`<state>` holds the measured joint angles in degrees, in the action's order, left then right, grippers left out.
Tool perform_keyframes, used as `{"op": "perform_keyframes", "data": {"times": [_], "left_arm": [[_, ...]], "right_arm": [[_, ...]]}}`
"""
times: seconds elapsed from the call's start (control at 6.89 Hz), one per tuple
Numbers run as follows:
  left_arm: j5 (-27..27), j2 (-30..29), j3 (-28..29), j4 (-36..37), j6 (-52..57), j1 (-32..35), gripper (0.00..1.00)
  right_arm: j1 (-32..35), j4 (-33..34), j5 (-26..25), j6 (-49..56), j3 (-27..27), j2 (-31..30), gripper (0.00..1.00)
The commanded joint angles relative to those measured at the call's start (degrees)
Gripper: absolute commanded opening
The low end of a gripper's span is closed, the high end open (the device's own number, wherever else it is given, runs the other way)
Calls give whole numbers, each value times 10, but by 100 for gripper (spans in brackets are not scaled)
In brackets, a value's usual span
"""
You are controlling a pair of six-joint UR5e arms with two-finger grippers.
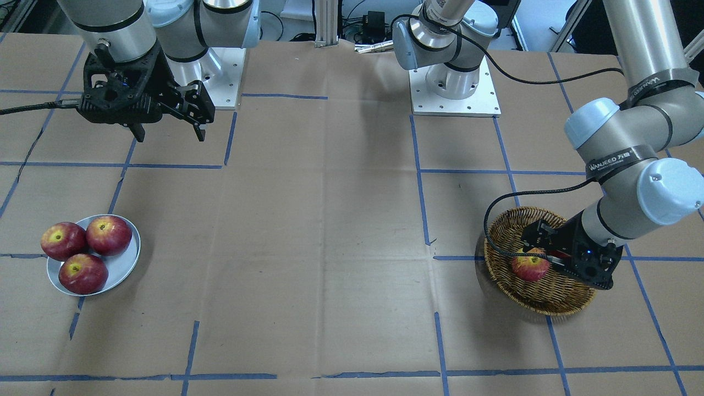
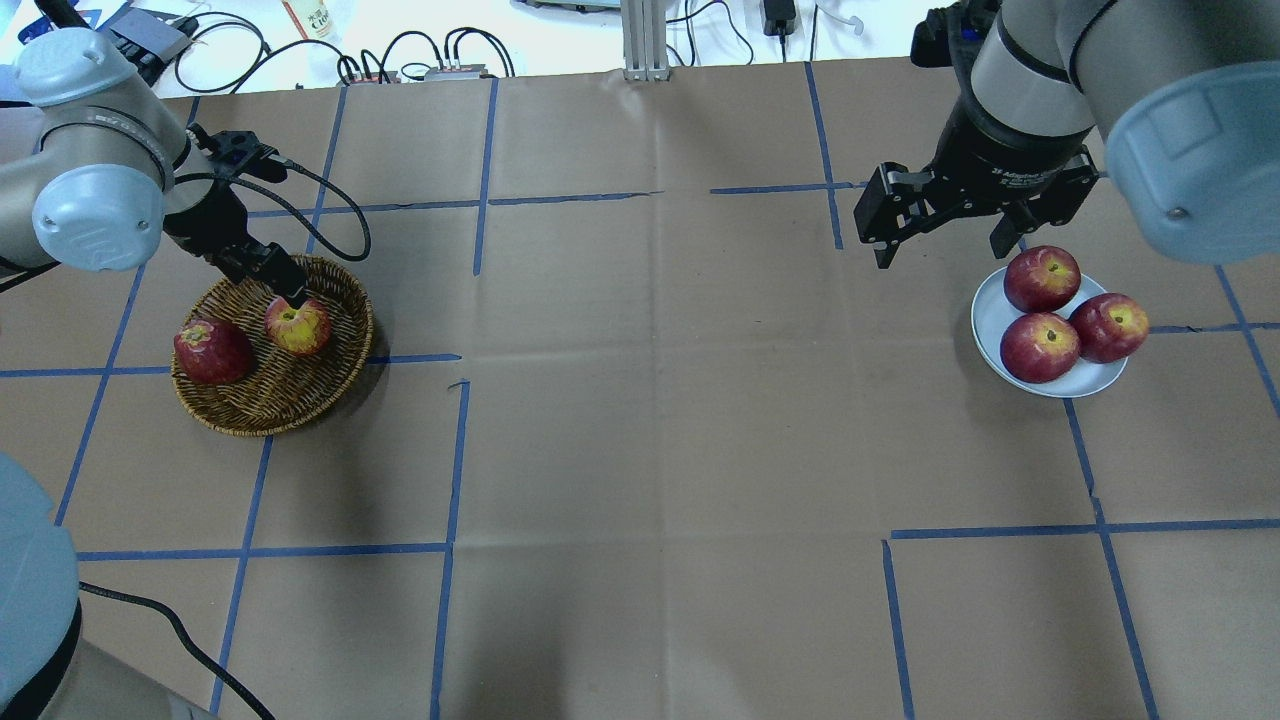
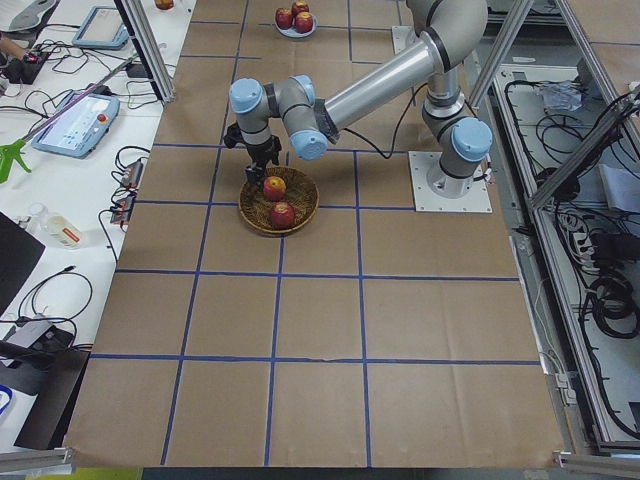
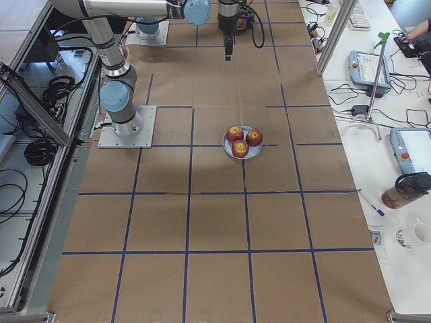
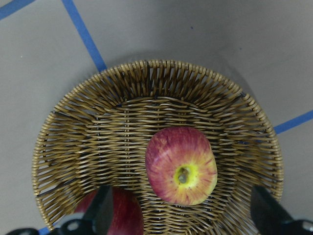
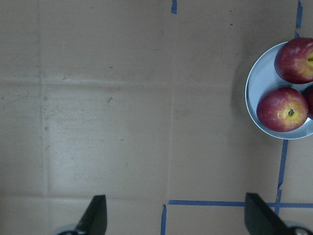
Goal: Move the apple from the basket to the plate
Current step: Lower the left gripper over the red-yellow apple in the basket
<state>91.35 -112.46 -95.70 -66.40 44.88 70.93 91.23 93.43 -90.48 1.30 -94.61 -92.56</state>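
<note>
The apple (image 2: 298, 327), pinkish-red with a broad yellow stem patch, lies in the wicker basket (image 2: 270, 400) at the table's left. It also shows in the front view (image 1: 530, 268) and in the left wrist view (image 5: 181, 164). My left gripper (image 2: 285, 295) is open, held above the basket and the apple, with a finger on either side and not gripping it. The plate (image 2: 990, 310) at the right holds three dark red apples. My right gripper (image 2: 940, 250) is open and empty, hovering above the table just beside the plate.
A second, darker red apple (image 2: 212, 350) lies in the basket's left part, next to the target. The brown paper table top (image 2: 650, 420) carries a grid of blue tape. Cables and boxes lie beyond the far edge.
</note>
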Motion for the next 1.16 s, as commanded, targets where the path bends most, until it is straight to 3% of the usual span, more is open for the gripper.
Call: {"op": "perform_keyframes", "data": {"times": [0.0, 1.02], "left_arm": [[20, -22, -4, 19, 2, 0, 99], [19, -42, -15, 37, -3, 2, 99]], "right_arm": [[0, 0, 0, 0, -1, 0, 100], [0, 0, 0, -1, -1, 0, 100]]}}
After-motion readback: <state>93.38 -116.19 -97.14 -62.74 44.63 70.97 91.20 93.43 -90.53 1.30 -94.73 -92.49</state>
